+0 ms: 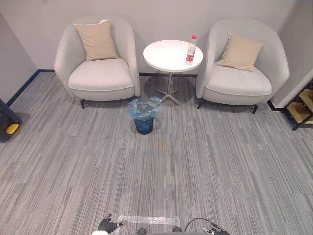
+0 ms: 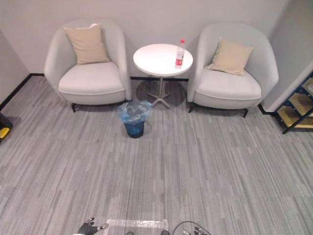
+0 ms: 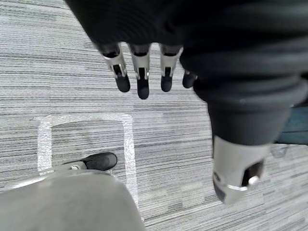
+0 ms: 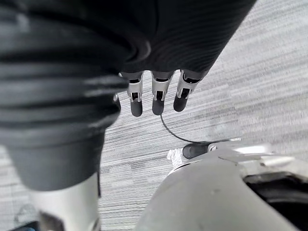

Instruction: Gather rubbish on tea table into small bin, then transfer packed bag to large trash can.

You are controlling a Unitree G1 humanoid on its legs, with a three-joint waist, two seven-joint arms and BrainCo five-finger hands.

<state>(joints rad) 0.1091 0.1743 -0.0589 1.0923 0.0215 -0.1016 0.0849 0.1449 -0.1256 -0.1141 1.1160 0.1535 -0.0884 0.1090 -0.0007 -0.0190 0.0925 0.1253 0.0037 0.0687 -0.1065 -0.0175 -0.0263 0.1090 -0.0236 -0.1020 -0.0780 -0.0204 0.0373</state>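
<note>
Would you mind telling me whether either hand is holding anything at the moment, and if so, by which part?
Nothing is held. The left hand and right hand hang open over the carpet; the bottle stands on the tea table.

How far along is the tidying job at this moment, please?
Nothing looks done: the bottle stands on the round table, and the small bin with its blue bag sits on the carpet before it. Nothing is in hand: the left hand and right hand hang open and empty. Left: bin the bottle, then carry the bag away.
</note>
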